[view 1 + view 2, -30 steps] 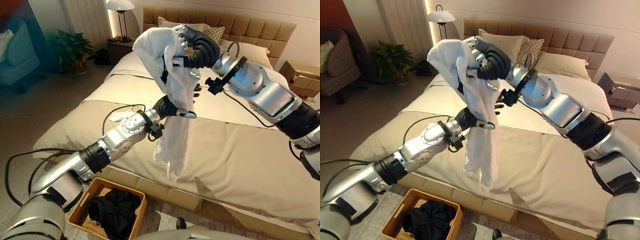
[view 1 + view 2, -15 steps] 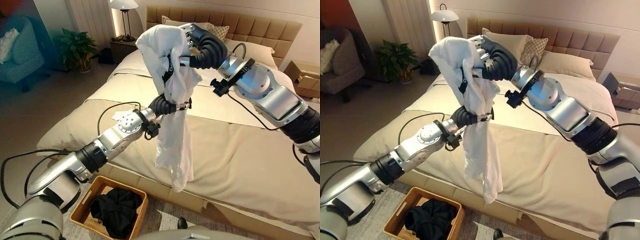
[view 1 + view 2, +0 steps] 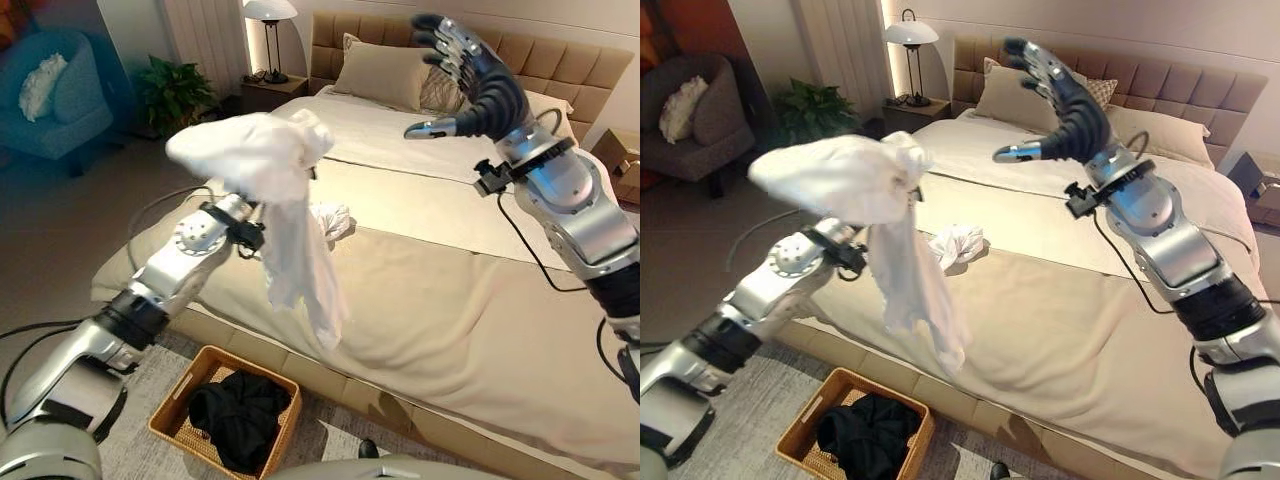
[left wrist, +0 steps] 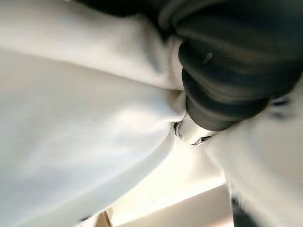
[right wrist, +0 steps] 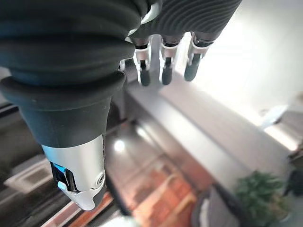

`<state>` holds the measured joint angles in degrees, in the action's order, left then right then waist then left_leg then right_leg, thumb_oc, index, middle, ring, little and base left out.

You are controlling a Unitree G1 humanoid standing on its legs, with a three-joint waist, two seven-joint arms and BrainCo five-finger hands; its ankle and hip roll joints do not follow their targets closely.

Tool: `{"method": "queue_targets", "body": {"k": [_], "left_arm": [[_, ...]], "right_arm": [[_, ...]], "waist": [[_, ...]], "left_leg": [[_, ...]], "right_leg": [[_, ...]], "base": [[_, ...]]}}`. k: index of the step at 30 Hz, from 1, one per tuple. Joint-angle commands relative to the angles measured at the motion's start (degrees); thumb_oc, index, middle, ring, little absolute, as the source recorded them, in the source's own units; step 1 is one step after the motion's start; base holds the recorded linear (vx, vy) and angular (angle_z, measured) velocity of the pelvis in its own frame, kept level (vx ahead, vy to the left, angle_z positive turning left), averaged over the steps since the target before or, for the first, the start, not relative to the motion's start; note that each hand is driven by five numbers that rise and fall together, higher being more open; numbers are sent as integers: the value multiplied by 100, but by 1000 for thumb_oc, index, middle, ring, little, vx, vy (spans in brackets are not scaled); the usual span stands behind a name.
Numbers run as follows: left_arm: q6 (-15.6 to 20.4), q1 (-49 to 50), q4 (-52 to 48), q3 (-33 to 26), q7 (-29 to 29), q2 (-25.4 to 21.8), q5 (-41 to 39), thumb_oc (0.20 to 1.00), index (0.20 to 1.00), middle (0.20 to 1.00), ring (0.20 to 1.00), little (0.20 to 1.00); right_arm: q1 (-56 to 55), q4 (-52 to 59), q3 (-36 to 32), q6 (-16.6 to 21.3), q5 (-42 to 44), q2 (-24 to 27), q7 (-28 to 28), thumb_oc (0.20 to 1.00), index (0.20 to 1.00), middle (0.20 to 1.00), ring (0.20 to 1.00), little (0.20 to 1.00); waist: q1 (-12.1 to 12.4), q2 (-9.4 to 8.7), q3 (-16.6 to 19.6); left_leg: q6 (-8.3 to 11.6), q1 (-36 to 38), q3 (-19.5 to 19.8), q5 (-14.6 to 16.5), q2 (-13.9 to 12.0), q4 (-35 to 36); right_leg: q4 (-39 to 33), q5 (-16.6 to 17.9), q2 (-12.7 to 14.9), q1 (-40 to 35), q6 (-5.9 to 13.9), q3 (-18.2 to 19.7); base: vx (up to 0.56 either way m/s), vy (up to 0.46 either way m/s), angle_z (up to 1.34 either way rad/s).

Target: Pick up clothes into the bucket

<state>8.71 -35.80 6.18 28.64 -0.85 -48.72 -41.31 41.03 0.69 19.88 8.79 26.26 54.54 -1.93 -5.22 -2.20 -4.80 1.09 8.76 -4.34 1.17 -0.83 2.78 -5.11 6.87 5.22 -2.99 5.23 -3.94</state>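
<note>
A white garment is bunched over my left hand and hangs down in front of the bed's near edge. Its tail dangles above and a little to the right of the wicker basket on the floor. That hand is buried in the cloth. A black garment lies inside the basket. My right hand is open and empty, raised over the bed near the headboard, its fingers spread. A small crumpled white cloth lies on the bed behind the hanging garment.
The beige bed spans the middle and right, with pillows at the headboard. A lamp and a plant stand at the back left, and a blue armchair is at far left. A rug lies under the basket.
My right hand has let go of the white garment and lifted away toward the headboard. My left arm has swung the garment left, off the bed's middle toward its near edge. The camera shifted too.
</note>
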Motion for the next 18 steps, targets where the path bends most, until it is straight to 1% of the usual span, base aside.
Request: {"method": "queue_targets", "body": {"k": [1, 2, 3, 4, 5, 6, 7, 9, 10, 12, 13, 14, 17, 18], "left_arm": [[612, -247, -90, -602, 181, -413, 115, 200, 200, 200, 200, 200], [634, -152, -80, -775, 217, -480, 182, 200, 200, 200, 200, 200], [630, -147, -92, -763, 219, -483, 186, 200, 200, 200, 200, 200], [655, 98, -120, -1092, 236, -637, 291, 200, 200, 200, 200, 200], [651, 111, -137, -1085, 238, -640, 295, 200, 200, 200, 200, 200], [651, 262, -159, -1246, 234, -694, 396, 200, 200, 200, 200, 200], [650, 630, -182, -1628, 275, -893, 757, 200, 200, 200, 200, 200], [656, 689, -202, -1677, 279, -942, 781, 200, 200, 200, 200, 200], [672, 830, -124, -1895, 322, -1035, 934, 200, 200, 200, 200, 200], [634, 1011, -37, -2012, 292, -1014, 996, 200, 200, 200, 200, 200], [634, 1013, -38, -2014, 292, -1014, 996, 200, 200, 200, 200, 200], [582, 1212, 20, -2081, 240, -962, 1105, 200, 200, 200, 200, 200], [536, 1533, 101, -2185, 217, -868, 1223, 200, 200, 200, 200, 200], [518, 1664, 107, -2225, 234, -818, 1305, 200, 200, 200, 200, 200]], "right_arm": [[-422, -343, -835, 238, -157, 107, -263, 1000, 1000, 1000, 1000, 1000], [-701, -404, -1065, 240, -158, 14, -287, 1000, 1000, 1000, 1000, 1000], [-752, -374, -1104, 232, -164, 7, -285, 1000, 1000, 1000, 1000, 1000], [-1373, -470, -1521, 226, -252, -230, -282, 1000, 1000, 1000, 1000, 1000], [-1422, -438, -1553, 216, -260, -240, -280, 1000, 1000, 1000, 1000, 1000], [-1826, -566, -1763, 218, -277, -498, -280, 1000, 1000, 1000, 1000, 1000], [-2756, -779, -2132, 193, -521, -1064, -258, 1000, 1000, 1000, 1000, 1000], [-2885, -697, -2196, 153, -609, -1122, -218, 1000, 1000, 1000, 1000, 1000], [-3477, -994, -2304, 137, -708, -1591, -167, 1000, 1000, 1000, 1000, 1000], [-3986, -1343, -2306, 71, -918, -1956, -137, 1000, 1000, 1000, 1000, 1000], [-3986, -1343, -2304, 72, -918, -1956, -137, 1000, 1000, 1000, 1000, 1000], [-4250, -1738, -2227, -21, -1152, -2231, -84, 1000, 1000, 1000, 1000, 1000], [-4400, -2327, -2084, -65, -1264, -2497, -65, 1000, 1000, 1000, 1000, 1000], [-4451, -2513, -2042, -85, -1421, -2559, -72, 1000, 1000, 1000, 1000, 1000]], "waist": [[127, -81, 125], [119, -56, 106], [127, -67, 115], [107, -24, 78], [113, -33, 92], [103, -9, 63], [77, 49, -31], [70, 47, -20], [43, 75, -147], [26, 79, -294], [23, 78, -290], [22, 87, -549], [34, 112, -958], [46, 113, -1117]], "left_leg": [[112, -323, 384, 243, 27, -520], [106, -329, 395, 245, 36, -523], [106, -329, 398, 246, 36, -524], [93, -340, 415, 251, 49, -533], [93, -344, 417, 253, 50, -536], [82, -361, 434, 259, 63, -550], [63, -385, 462, 290, 79, -594], [56, -442, 474, 262, 96, -601], [40, -542, 510, 258, 132, -659], [32, -717, 561, 259, 181, -775], [32, -723, 563, 260, 182, -779], [8, -1004, 632, 281, 240, -1031], [-49, -1430, 676, 323, 325, -1434], [-66, -1612, 692, 333, 347, -1590]], "right_leg": [[780, -674, 264, -53, 299, -342], [792, -678, 267, -46, 300, -338], [794, -681, 269, -47, 300, -340], [822, -695, 274, -28, 298, -335], [826, -698, 276, -25, 299, -337], [855, -707, 283, -12, 297, -343], [940, -747, 292, 26, 293, -348], [946, -730, 305, 74, 296, -352], [1032, -742, 323, 163, 290, -357], [1119, -757, 355, 291, 285, -400], [1121, -758, 356, 296, 285, -401], [1326, -763, 412, 541, 275, -416], [1698, -788, 483, 952, 226, -356], [1836, -796, 515, 1104, 205, -339]], "base": [[-2, 12, 4], [-1, 10, 10], [-1, 19, 12], [1, 11, 11], [-6, 20, 10], [-10, 33, 9], [-23, 40, 7], [-40, 29, 2], [-82, 26, 3], [-105, 23, 12], [-191, 31, 20], [-197, 40, 17], [-224, 57, 18], [-185, 58, 6]]}}
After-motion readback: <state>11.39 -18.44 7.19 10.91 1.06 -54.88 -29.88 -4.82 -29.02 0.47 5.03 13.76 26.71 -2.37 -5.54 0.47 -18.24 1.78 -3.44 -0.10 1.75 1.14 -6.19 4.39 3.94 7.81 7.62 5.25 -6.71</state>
